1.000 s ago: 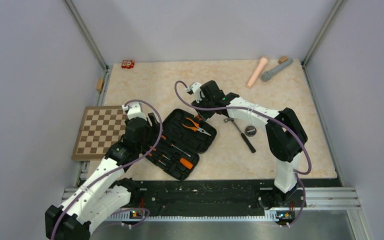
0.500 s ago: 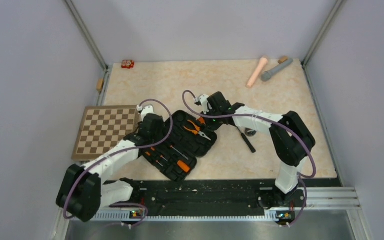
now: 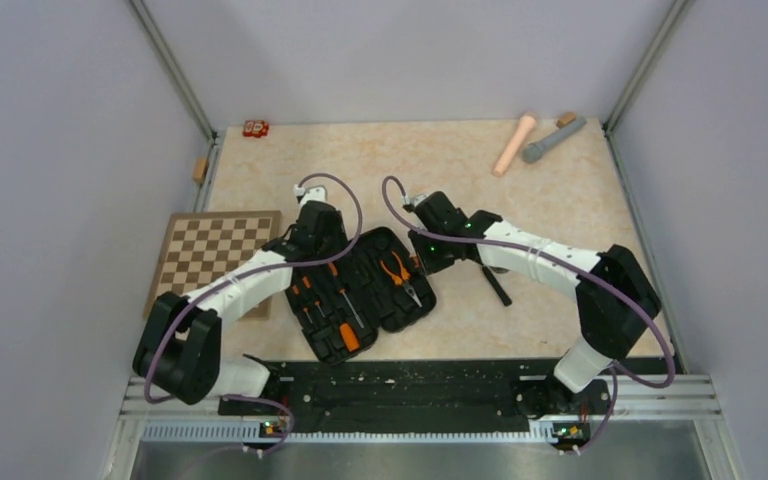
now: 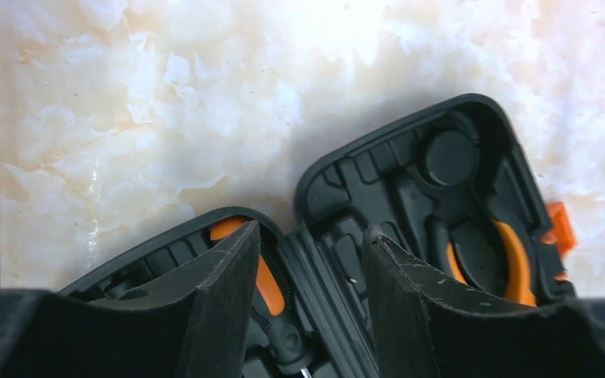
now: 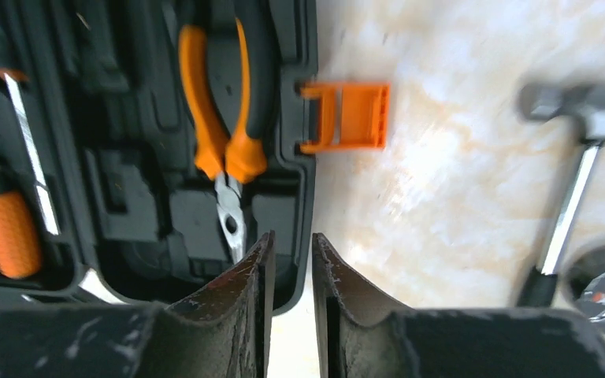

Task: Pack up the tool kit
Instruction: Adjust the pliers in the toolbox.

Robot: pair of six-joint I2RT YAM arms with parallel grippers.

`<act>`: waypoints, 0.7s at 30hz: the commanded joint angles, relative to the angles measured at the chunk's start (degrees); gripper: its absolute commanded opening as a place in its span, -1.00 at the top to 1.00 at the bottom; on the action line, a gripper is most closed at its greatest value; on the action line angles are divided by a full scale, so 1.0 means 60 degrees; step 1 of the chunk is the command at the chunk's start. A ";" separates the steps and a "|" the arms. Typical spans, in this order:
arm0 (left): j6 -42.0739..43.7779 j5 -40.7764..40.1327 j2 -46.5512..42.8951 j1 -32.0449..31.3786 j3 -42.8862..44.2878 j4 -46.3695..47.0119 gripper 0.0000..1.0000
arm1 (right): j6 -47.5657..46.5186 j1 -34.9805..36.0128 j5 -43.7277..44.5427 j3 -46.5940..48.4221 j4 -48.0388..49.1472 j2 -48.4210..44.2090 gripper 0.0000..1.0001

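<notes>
Case (image 3: 372, 262) open — left pincer (image 4: 309, 236) over hinge, right pincer (image 5: 292, 240) at rim.

Black case (image 3: 370, 262), orange latch (image 5: 347, 116), orange-handled pliers (image 5: 224, 157); brown checkered chessboard (image 3: 205, 262).

A brown chessboard (image 3: 203, 256) lies flat at the left edge of the marbled beige desk (image 3: 410, 170), partly overhanging it; the left wrist view catches only its wooden border. In the far right corner, a pink cylinder (image 3: 513, 144) and a grey cylinder (image 3: 553, 139) lie close together, angled apart, with a small brown piece (image 3: 565, 119) just beside the grey one. A small red object (image 3: 255, 127) sits at the far left corner. A tan block (image 3: 200, 168) rests on the left rail.
</notes>
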 commanded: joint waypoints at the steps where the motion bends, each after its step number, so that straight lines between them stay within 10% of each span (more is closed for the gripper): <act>1: 0.0174 0.0288 -0.1072 -0.0210 0.0116 -0.0022 -0.14 | 0.0372 0.0058 0.0994 0.1650 -0.0294 -0.0735 0.50; 21: -0.0769 0.0544 -0.1849 -0.0485 -0.1117 -0.0279 -0.03 | -0.0371 0.0936 0.1653 0.3780 -0.0732 0.2871 0.74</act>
